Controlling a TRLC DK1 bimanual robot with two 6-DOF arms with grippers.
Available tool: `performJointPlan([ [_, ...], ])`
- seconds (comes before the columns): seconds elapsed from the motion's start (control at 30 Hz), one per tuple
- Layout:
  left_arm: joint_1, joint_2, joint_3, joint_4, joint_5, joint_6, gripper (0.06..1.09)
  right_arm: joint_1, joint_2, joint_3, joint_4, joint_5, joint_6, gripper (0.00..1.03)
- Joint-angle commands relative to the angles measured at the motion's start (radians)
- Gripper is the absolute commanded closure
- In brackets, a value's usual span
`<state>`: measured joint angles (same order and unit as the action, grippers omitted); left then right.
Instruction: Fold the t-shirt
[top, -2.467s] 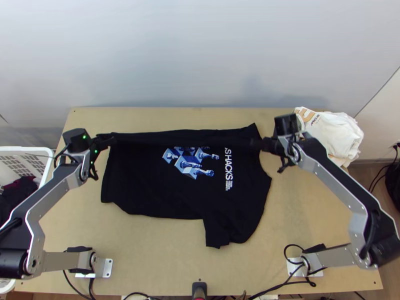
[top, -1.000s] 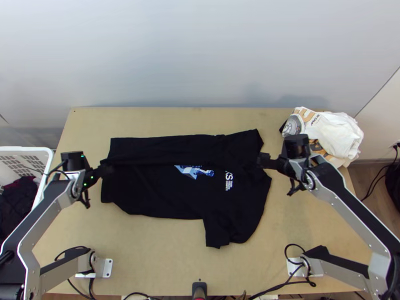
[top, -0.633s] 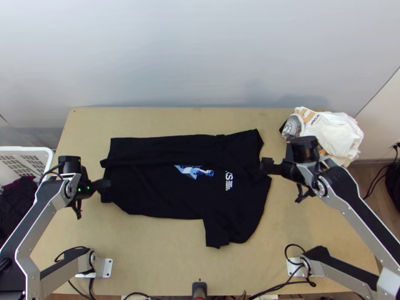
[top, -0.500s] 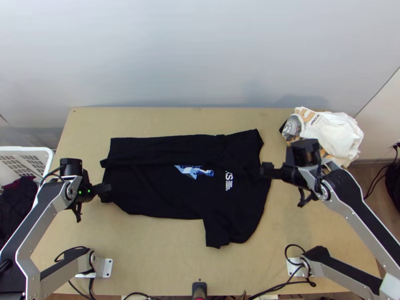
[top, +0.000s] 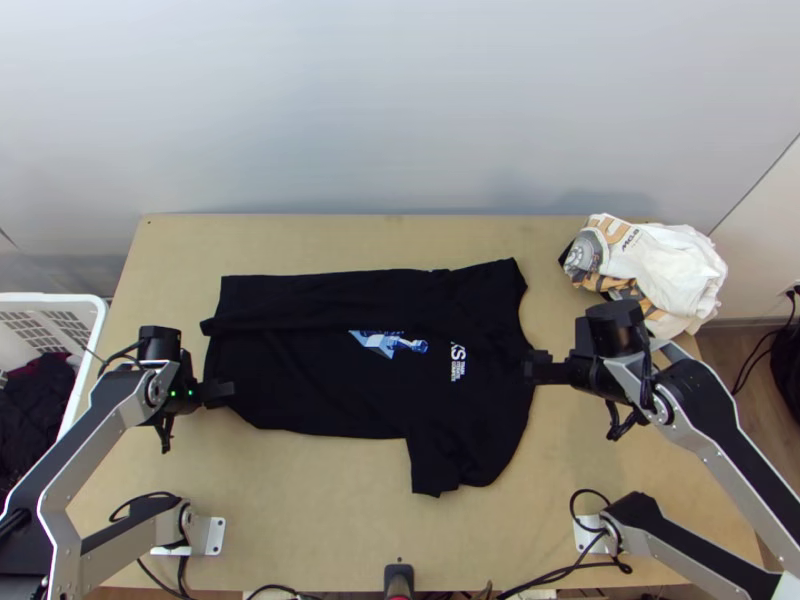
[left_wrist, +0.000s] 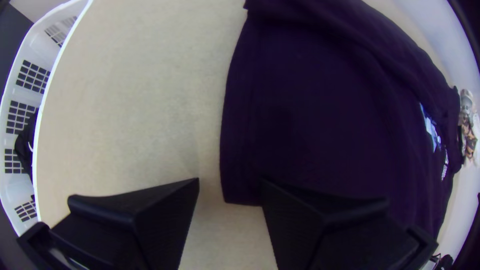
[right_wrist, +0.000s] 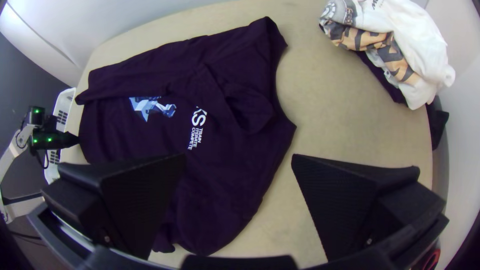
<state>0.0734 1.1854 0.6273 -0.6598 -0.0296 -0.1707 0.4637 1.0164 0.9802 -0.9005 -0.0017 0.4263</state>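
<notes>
The black t-shirt lies on the table with its far side folded over toward the near side, covering part of the blue and white print. At the shirt's hem, near its lower left corner, is my left gripper; in the left wrist view the left gripper stands open, one finger over bare table, the other at the cloth's corner. My right gripper is at the collar end in the top view. Seen from its wrist, the right gripper is wide open above the shirt's edge, with no cloth between its fingers.
White and patterned cloths are heaped at the table's far right corner. A white basket with dark cloth stands off the left edge. A black device sits at the near edge.
The shirt's far side was carried toward the near side, laid down and let go. Both grippers then moved nearer along the shirt's ends; most recently the left shifted slightly right.
</notes>
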Motion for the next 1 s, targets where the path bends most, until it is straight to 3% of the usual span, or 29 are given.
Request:
performJointPlan([
  [0.0, -0.018, 0.033, -0.028, 0.074, -0.003, 0.004, 0.61, 0.004, -0.013, -0.017, -0.015, -0.014, 0.002, 0.05],
  [0.07, -0.018, 0.037, -0.035, 0.104, -0.001, 0.008, 0.76, 0.004, -0.013, -0.017, -0.026, -0.018, 0.002, 0.05],
  [0.2, -0.023, 0.048, -0.037, 0.124, -0.001, 0.016, 0.88, 0.029, -0.015, -0.029, -0.057, -0.055, 0.0, 0.07],
  [0.27, -0.024, 0.051, -0.037, 0.143, -0.001, 0.033, 1.05, 0.059, -0.015, -0.046, -0.08, -0.089, -0.001, 0.07],
  [0.6, -0.014, 0.008, -0.006, 0.144, -0.012, 0.033, 1.05, 0.184, 0.034, -0.147, -0.109, -0.227, -0.009, 0.07],
  [0.97, -0.011, -0.05, 0.052, 0.106, -0.027, 0.031, 1.05, 0.38, 0.22, -0.229, -0.008, -0.253, 0.0, 0.07],
])
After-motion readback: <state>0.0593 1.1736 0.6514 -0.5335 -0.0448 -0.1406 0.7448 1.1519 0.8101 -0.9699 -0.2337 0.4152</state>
